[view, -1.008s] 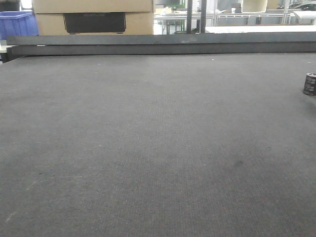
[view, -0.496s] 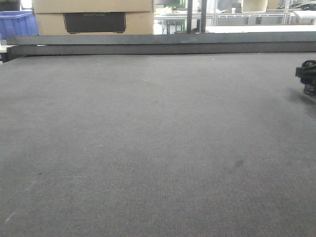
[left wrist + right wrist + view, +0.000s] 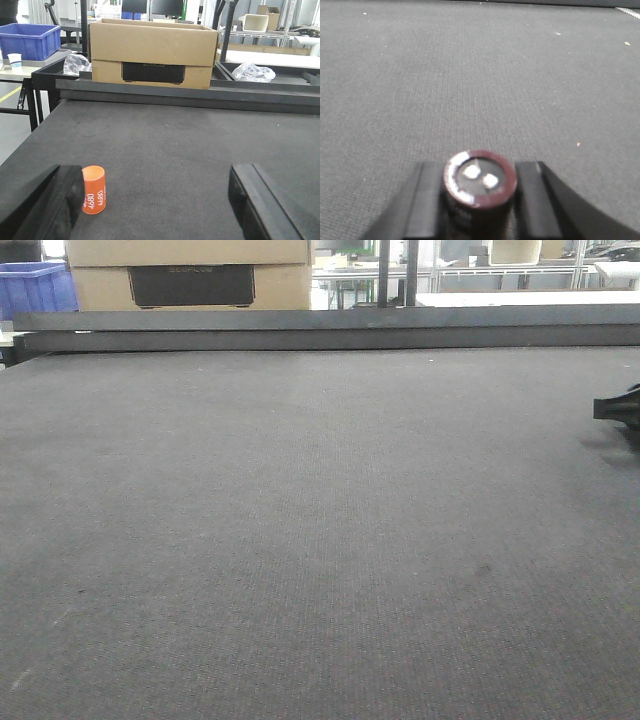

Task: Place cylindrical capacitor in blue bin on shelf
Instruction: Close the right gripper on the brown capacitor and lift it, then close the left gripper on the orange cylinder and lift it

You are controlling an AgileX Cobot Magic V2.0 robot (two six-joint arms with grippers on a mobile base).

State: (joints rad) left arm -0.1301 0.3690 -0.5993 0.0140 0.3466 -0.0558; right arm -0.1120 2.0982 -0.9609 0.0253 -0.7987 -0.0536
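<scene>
moved: right gripper (image 3: 620, 408) has come in at the table's (image 3: 300, 540) right edge, covering the spot where the cylindrical capacitor (image 3: 480, 184) stood clear a second ago
capacitor: upright, squarely between the right fingers (image 3: 427, 200), both pads against its sides, gripped
left gripper (image 3: 152, 175): spread wide, holding nothing
orange cylinder (image 3: 93, 190): upright, just beside one left finger
far: cardboard box (image 3: 150, 50) behind the table's back rail

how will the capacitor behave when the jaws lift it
The capacitor looks rigid, so it probably won't deform. Its smooth round side, hugged by flat jaws, might slip or twist. It is stubby and upright, so tipping seems unlikely; on its side it would likely roll.
</scene>
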